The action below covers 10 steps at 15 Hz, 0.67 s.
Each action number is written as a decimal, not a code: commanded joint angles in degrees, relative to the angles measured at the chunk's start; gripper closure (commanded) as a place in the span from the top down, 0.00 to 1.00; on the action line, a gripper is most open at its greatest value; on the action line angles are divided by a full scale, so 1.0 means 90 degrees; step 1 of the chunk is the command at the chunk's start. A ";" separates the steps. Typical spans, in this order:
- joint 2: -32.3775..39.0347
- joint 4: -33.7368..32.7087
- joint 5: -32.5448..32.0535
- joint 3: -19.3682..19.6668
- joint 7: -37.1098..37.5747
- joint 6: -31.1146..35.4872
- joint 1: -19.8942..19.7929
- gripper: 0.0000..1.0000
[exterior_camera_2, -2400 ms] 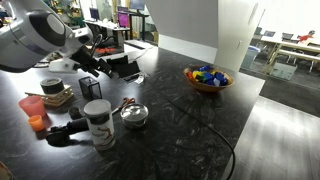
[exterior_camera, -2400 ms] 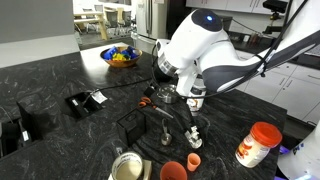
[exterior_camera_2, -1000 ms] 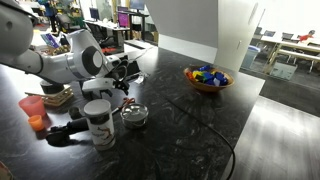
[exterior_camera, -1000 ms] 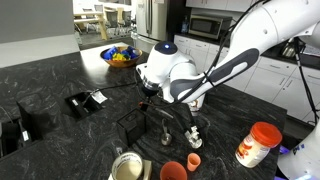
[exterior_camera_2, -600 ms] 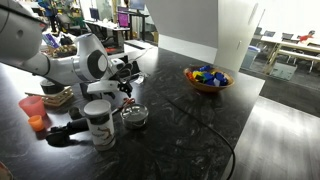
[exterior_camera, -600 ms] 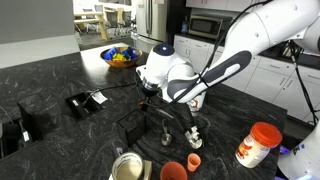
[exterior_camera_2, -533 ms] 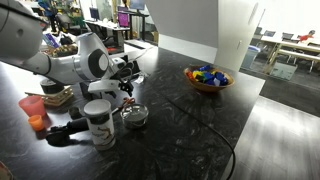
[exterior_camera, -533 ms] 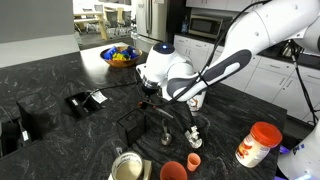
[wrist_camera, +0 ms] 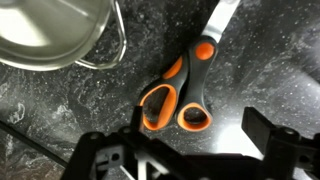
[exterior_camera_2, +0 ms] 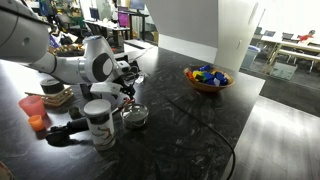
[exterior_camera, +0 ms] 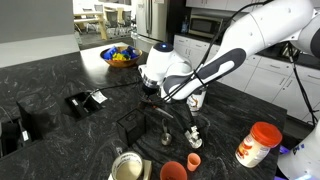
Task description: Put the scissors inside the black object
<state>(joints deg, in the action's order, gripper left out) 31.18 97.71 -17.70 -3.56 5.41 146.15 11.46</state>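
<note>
Scissors [wrist_camera: 178, 95], small, with orange-and-black plastic handle loops and slim metal blades: flat on the dark marbled stone countertop [wrist_camera: 285, 60]. On bare stone, not in the basket. Loops sit low in the wrist view; the blades run up and to the right and leave the picture at the top edge.

Round shiny metal pot [wrist_camera: 50, 35] with a thin wire handle: upper left of the wrist view, near the scissors and apart from them.

Dark two-finger gripper [wrist_camera: 195, 128]: jaws spread wide, one finger [wrist_camera: 262, 130] on either side of the handle loops, nothing clasped. Cannot tell whether the finger on the pot's side touches the nearer loop.

In both exterior views the white robot arm [exterior_camera: 200, 65] bends low over the counter, with the gripper [exterior_camera: 150, 95] close to the surface. The low black rectangular thin-walled basket [exterior_camera: 130, 122] stands on the counter just beside the gripper. The scissors are small but can be made out in both exterior views.

Also on the counter:
- the metal pot [exterior_camera_2: 135, 117], just beside the gripper [exterior_camera_2: 112, 97]
- a white canister with a pale grey lid [exterior_camera_2: 100, 122], near the pot
- an orange-red plastic cup [exterior_camera: 172, 170], at the lower edge
- a bowl of coloured pieces [exterior_camera_2: 207, 77], well apart
- a flat black item with a white label [exterior_camera: 85, 100], well apart from the basket
</note>
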 commanded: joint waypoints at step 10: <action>0.0280 -0.0475 -0.0119 0.0624 0.0397 -0.0005 0.0211 1.00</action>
<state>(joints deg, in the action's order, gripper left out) 32.43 95.15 -17.74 -0.08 6.86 146.26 11.94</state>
